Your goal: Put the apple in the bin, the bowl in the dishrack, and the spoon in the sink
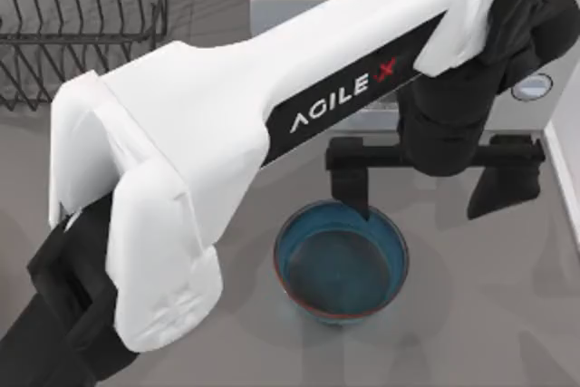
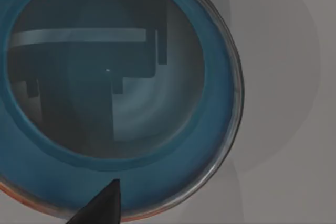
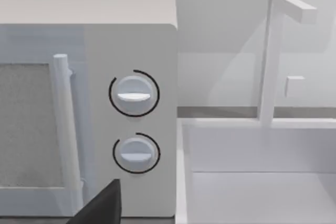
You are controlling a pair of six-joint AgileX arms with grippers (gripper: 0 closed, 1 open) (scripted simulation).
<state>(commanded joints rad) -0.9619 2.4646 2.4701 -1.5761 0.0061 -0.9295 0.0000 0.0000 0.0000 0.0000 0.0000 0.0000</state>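
The teal-blue bowl [image 1: 341, 269] with a reddish-brown rim stands on the grey table at the front centre. My left gripper [image 1: 426, 198] hangs just behind and above it, open wide. One black finger [image 1: 351, 189] reaches down at the bowl's far rim, and the other finger [image 1: 500, 189] is outside the bowl to the right. The left wrist view looks straight down into the bowl [image 2: 105, 77]. The black wire dishrack [image 1: 82, 15] stands at the back left. The sink [image 3: 252, 192] lies before my parked right gripper [image 3: 105, 208]. Apple, spoon and bin are out of view.
My left arm's white link [image 1: 227, 133] crosses the table from front left to back right and covers much of it. A white microwave [image 3: 89, 103] with two knobs stands beside the sink, and a white faucet [image 3: 268, 61] rises behind the sink.
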